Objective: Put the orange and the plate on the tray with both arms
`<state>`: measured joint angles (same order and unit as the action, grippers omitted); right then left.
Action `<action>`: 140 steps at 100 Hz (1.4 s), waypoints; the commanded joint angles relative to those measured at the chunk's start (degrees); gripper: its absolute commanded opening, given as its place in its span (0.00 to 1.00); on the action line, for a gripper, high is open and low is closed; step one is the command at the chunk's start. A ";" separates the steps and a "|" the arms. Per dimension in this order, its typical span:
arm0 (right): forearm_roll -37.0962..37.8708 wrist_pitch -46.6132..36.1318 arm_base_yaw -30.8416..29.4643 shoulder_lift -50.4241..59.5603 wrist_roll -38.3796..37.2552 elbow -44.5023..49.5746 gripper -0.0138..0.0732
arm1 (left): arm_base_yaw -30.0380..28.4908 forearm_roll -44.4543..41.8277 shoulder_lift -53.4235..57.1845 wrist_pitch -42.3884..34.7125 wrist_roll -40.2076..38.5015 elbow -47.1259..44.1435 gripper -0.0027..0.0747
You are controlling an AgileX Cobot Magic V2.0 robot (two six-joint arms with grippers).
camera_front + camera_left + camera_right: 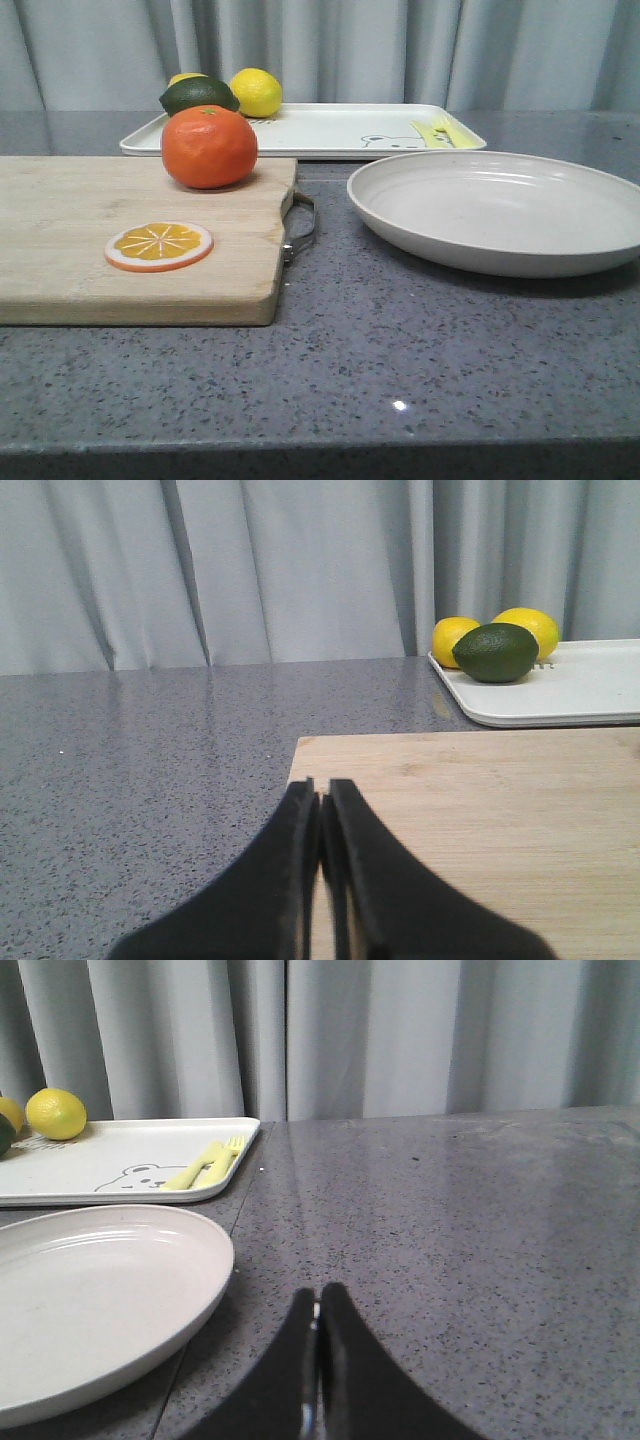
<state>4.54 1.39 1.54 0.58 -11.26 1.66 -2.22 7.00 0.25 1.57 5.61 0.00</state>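
Front view shows the orange (209, 146) sitting on the wooden cutting board (60, 240) at centre left of the frame, behind a flat orange slice (159, 246). The plate (500, 210) rests empty on the grey bench (400, 350) at the right, just beside the board's metal handle (303, 225). The tray (330, 128) lies across the upper middle of the frame, behind both; a dark green avocado (199, 96) and two yellow lemons (256, 91) sit at its left end, so its middle and right look free.

Neither arm appears in the front view. In the left wrist view the left gripper (320, 820) hangs low over the near edge of the board with its jaws pressed together, holding nothing. In the right wrist view the right gripper (317, 1315) sits just beside the plate's rim, jaws likewise closed and empty.

Nothing has been picked up, so the task looks to be at its start. Next, both sets of jaws would need to part: the left to reach forward and straddle the orange, the right to pinch the plate's rim.
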 commanded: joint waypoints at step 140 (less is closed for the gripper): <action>0.19 2.73 -0.39 -4.01 0.28 -8.95 0.09 | -0.08 0.72 -6.07 -2.36 -0.90 8.40 0.01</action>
<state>4.54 6.83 1.54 -0.54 -11.26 -2.90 -2.22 7.00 -2.59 3.46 5.61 4.06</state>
